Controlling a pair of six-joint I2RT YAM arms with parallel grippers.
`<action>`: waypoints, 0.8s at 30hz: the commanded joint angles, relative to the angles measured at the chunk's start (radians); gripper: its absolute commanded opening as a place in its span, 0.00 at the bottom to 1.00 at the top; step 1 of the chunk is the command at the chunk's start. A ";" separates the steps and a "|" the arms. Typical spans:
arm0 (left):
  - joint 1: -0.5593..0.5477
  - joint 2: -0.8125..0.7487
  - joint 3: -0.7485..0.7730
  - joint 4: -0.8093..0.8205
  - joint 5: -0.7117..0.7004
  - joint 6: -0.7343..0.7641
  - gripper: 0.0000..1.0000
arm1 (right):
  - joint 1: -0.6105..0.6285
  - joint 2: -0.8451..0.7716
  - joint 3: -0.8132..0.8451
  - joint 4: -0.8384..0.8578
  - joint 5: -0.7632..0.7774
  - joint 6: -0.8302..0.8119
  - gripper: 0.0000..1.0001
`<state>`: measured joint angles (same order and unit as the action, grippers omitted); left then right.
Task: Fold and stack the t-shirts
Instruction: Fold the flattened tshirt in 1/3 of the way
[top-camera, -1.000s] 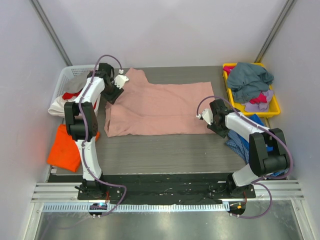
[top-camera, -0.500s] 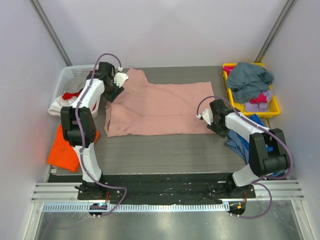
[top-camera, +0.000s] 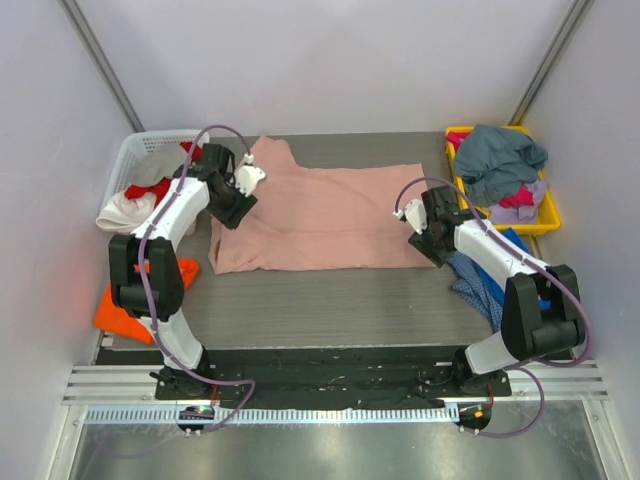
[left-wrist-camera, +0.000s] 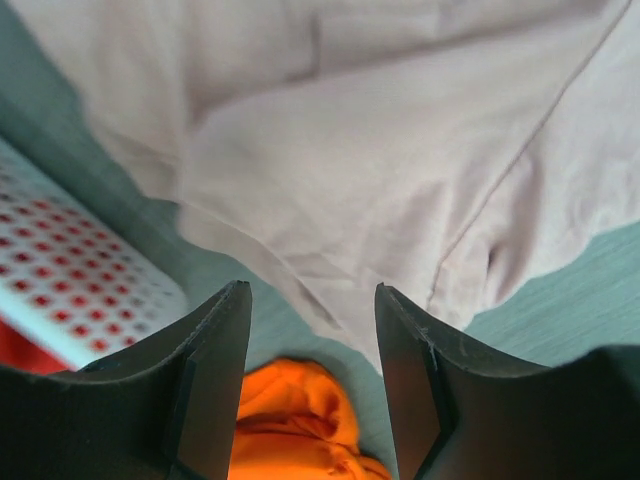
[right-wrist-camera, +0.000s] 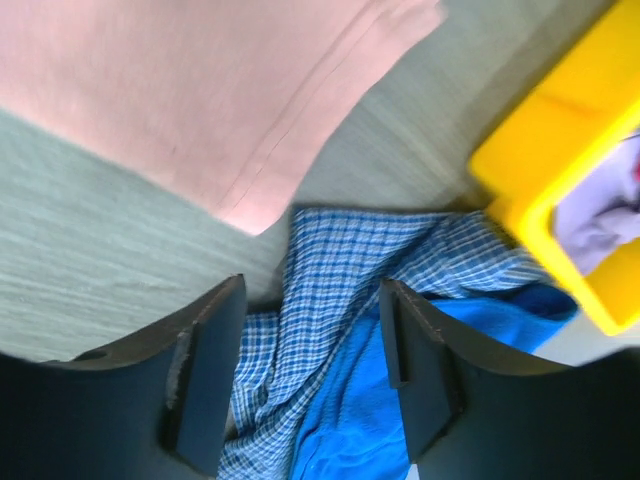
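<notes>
Pink shirt (top-camera: 330, 215) lies spread flat across the middle of the desk (top-camera: 330, 310), one sleeve at the far left, already folded in half lengthwise; judged laid out ready for its next fold. Left gripper (left-wrist-camera: 312, 295) hovers over the shirt's left edge near that sleeve, fingers spread, nothing between them. Right gripper (right-wrist-camera: 312, 290) hangs just past the shirt's near right corner, also spread and empty, above a plaid cloth (right-wrist-camera: 340, 300). Judgement: one gripper at each end suits taking both ends together. Orange shirt (top-camera: 130, 300) sits at the desk's left edge, near the basket (top-camera: 140, 150); perhaps the start of a stack, but I cannot tell whether it is folded. Bin (top-camera: 545, 215) at far right is heaped with a grey-teal shirt (top-camera: 505, 160) and other fabric, probably still to be done. Hard to read: the left arm covers part of the sleeve edge; the second sleeve and neckline cannot be made out; blue shirt (right-wrist-camera: 400, 410) is largely under the right arm; how high either gripper is above the cloth is unclear.
</notes>
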<state>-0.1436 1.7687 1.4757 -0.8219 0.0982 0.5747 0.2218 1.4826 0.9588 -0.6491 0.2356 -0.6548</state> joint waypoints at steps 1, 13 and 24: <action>0.004 -0.069 -0.098 0.055 0.026 -0.019 0.57 | 0.013 -0.050 0.069 0.054 -0.027 0.053 0.64; -0.007 -0.081 -0.173 0.084 0.032 -0.033 0.57 | 0.017 0.030 0.061 0.232 -0.016 0.109 0.72; -0.013 -0.006 -0.210 0.171 -0.018 -0.030 0.57 | 0.016 0.130 0.052 0.327 -0.035 0.121 0.72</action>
<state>-0.1501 1.7374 1.2854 -0.7219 0.0998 0.5529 0.2337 1.6020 1.0012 -0.3962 0.2165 -0.5537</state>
